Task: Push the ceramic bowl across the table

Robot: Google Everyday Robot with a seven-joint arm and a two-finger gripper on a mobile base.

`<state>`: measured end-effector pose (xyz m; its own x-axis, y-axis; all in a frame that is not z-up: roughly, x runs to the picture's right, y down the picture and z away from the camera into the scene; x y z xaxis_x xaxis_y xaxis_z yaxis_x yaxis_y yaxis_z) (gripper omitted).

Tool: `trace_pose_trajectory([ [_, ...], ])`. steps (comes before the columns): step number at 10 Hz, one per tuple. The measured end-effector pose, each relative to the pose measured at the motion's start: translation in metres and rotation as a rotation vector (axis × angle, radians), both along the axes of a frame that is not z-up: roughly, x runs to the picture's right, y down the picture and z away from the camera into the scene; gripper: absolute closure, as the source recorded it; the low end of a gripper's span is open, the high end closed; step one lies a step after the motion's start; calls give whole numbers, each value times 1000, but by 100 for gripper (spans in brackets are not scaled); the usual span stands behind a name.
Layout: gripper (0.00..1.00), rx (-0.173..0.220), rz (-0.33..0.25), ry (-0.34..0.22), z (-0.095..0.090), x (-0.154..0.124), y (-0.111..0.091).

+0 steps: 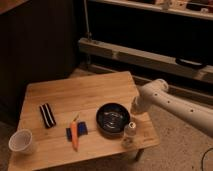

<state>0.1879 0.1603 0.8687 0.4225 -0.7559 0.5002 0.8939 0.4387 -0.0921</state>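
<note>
The glossy black ceramic bowl point(113, 119) sits on the light wooden table point(85, 95), toward its front right. My white arm reaches in from the right. My gripper point(135, 107) is low at the table's right edge, just right of the bowl's rim and close to it. I cannot tell whether it touches the bowl.
A small white bottle point(130, 131) stands just in front of the bowl, at its right. An orange carrot-like object point(74, 135) lies on a blue item point(81, 130) left of the bowl. A black striped bar point(47, 115) and a white paper cup point(20, 141) are at the left.
</note>
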Motion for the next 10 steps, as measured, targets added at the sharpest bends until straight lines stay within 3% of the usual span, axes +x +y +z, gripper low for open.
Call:
trace_pose_trajectory([
  [2,100,-2,11,31,2,5,14],
  [4,100,-28,-20,51,-15,4,26],
  [6,100,-36,-83,6,-28,-24,18],
  [8,100,-73,-143,-62,-19,-73,9],
  [10,100,-120,-169,-125,1,-112,8],
])
